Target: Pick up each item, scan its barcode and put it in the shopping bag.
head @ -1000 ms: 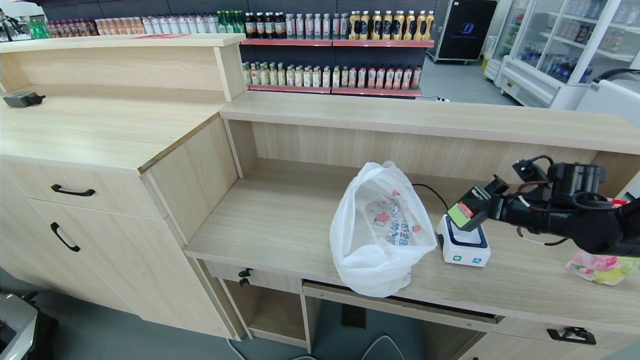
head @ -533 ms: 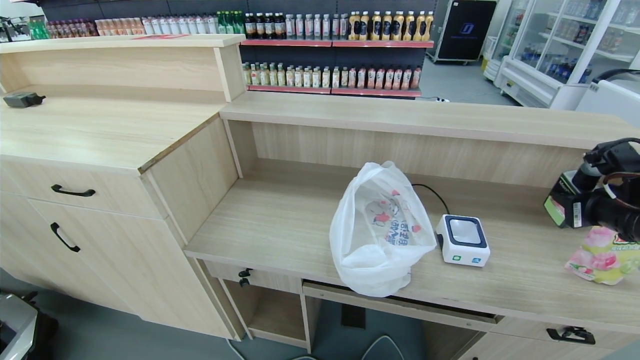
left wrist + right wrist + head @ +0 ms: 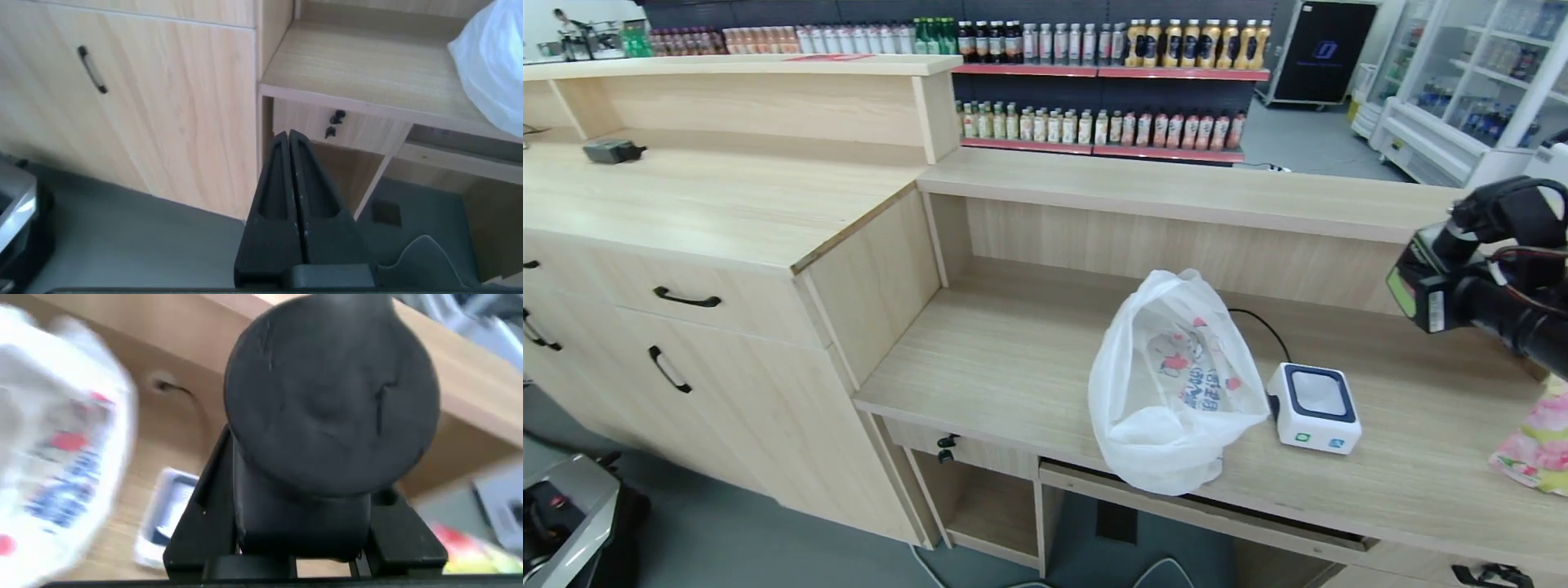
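Right pincer [image 3: 1437, 296] gripped a dark round tub [image 3: 1409, 287] with a green label, above the counter's [image 3: 1013, 367] right end. The shopping bag [image 3: 1172, 384] stood to its left and lower, with the scanner [image 3: 1315, 407] between them. Left pincer [image 3: 290, 188] hung closed below the counter edge, so the right arm was nearer.

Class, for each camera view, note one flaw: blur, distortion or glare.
Head view: wide-angle bending bows the counter edges, and the fridge doors catch glare. Right wrist view: the shopping bag is motion-smeared; the dark container looms soft. Left wrist view: no evident flaw; shut left tool crisp.
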`<state>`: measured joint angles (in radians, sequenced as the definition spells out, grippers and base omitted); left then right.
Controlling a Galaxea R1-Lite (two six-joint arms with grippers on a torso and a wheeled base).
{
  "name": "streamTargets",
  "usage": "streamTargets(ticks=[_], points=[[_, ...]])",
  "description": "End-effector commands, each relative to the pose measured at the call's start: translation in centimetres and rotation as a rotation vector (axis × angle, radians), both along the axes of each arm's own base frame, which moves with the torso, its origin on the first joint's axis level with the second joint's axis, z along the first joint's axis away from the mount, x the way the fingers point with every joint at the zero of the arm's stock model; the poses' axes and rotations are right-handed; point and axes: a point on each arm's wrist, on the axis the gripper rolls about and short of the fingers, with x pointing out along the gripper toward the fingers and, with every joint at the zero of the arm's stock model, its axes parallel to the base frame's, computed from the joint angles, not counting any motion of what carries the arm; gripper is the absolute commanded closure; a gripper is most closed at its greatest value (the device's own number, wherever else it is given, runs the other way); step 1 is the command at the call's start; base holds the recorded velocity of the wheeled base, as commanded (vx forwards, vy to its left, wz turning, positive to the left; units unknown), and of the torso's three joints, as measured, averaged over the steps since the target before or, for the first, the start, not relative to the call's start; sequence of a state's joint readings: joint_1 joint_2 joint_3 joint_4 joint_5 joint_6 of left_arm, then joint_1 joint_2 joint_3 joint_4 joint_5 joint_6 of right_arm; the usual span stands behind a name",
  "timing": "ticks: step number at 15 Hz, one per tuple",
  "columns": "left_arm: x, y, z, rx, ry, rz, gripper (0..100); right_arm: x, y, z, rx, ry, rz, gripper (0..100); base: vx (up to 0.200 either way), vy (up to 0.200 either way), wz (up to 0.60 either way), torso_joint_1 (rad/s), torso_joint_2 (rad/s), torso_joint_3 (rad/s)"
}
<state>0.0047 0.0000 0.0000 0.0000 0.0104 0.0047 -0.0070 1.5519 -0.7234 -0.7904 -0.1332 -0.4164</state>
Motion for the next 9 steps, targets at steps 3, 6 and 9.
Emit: streamTargets(ticks=[3, 6, 9], points=[[0.0, 0.0, 0.0, 0.000, 0.000, 0.000, 100, 5.2, 1.8, -3.5, 0.046, 0.093, 0.045, 100, 0.000, 0.000, 0.20, 0.001, 0.00, -0.001], [0.0, 0.0, 0.0, 0.000, 0.000, 0.000, 100, 6.7, 0.5, -7.6, 0.142, 0.230, -0.003, 100, 0.000, 0.000, 0.00, 0.000, 0.00, 0.000], [0.0, 0.0, 0.0, 0.000, 0.000, 0.000, 100, 7.6, -0.3, -10.3, 0.186, 0.309, 0.039, 100, 0.000, 0.000, 0.00, 0.000, 0.00, 0.000]])
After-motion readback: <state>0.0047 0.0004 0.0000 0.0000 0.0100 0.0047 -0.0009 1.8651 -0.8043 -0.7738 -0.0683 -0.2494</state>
